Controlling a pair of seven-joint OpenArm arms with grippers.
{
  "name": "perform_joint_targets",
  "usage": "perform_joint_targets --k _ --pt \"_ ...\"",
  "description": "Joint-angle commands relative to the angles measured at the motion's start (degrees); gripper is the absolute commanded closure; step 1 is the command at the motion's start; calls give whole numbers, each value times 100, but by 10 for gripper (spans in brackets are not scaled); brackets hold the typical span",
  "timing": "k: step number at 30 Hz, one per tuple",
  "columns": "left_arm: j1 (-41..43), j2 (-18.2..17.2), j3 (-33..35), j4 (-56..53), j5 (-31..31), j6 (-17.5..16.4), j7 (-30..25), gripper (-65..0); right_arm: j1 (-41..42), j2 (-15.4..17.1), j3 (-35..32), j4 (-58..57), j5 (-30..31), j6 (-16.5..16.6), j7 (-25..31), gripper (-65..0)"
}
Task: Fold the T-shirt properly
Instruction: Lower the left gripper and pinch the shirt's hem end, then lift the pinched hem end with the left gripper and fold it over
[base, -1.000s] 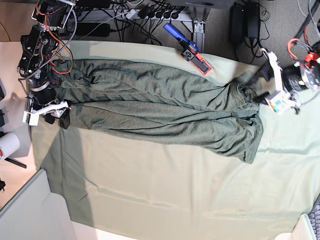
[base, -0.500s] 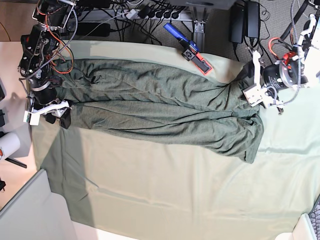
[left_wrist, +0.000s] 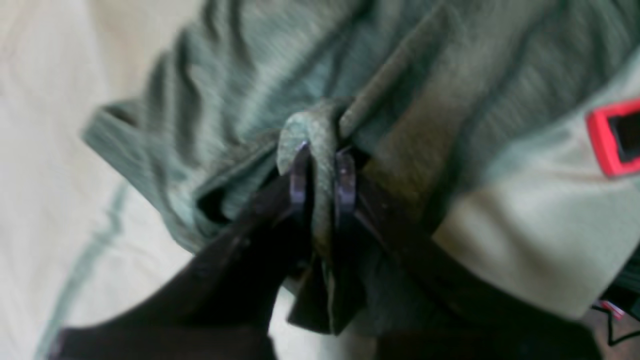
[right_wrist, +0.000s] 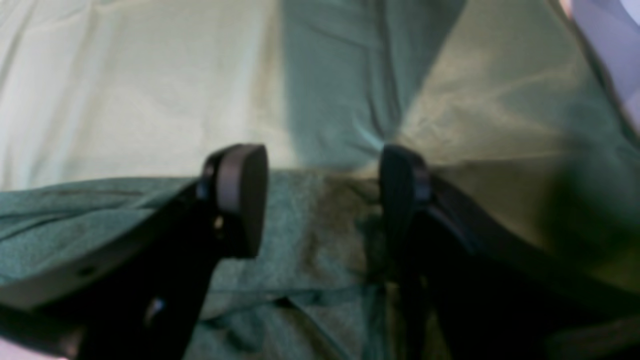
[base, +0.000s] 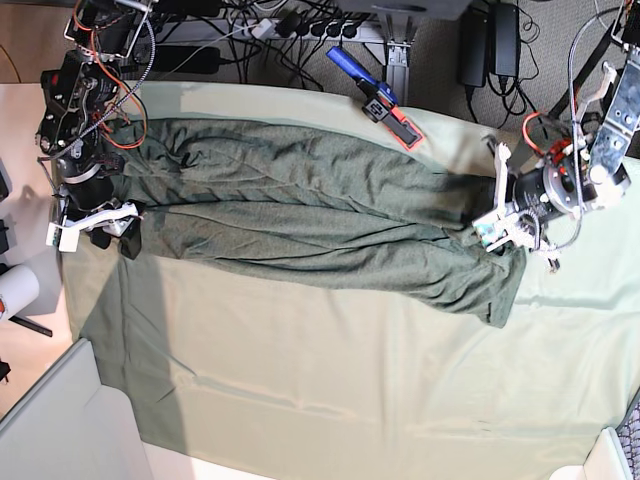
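Your left gripper (left_wrist: 322, 170) pinches a fold of the T-shirt (base: 320, 215) at its 3 o'clock end. The shirt's long axis runs 9 to 3. Your right gripper (right_wrist: 320, 200), jaws spread, sits over the 9 o'clock end.

T-shirt (base: 320, 215): dark heathered olive knit, folded into long wrinkled band across pale sheet (base: 350, 380).

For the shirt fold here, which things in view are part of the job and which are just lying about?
Part of the job:
- T-shirt
- left claw, pinching a fold of the shirt
- right claw, open over the shirt's edge

Lying about:
- pale cloth sheet underneath
- blue and red tool
- cables
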Motion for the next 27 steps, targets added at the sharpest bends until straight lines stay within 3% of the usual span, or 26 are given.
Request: perform_joint_targets --k 1,9,15,17,20,21,27 --pt "-133 -37 -31 87 -33 61 -87 -55 101 120 48 94 66 9 142 -354" --pt "-575 -37 -28 -20 -17 61 -177 -56 103 120 48 94 46 9 142 -354" --pt "-918 -35 -28 -905 -20 61 -387 -65 103 120 48 94 46 9 142 -354" --pt "-953 -35 -28 -1073 -20 61 -385 -152 103 120 48 94 48 7 142 -354" --pt "-951 -35 -28 -1132 -260 79 -313 -343 103 101 48 94 48 7 144 -354" --pt "-955 -35 -28 -1126 -385 210 -238 -367 101 81 48 94 48 9 142 -354" --pt "-968 -37 -83 -713 -352 1379 37 -369 103 24 48 92 46 9 144 -354"
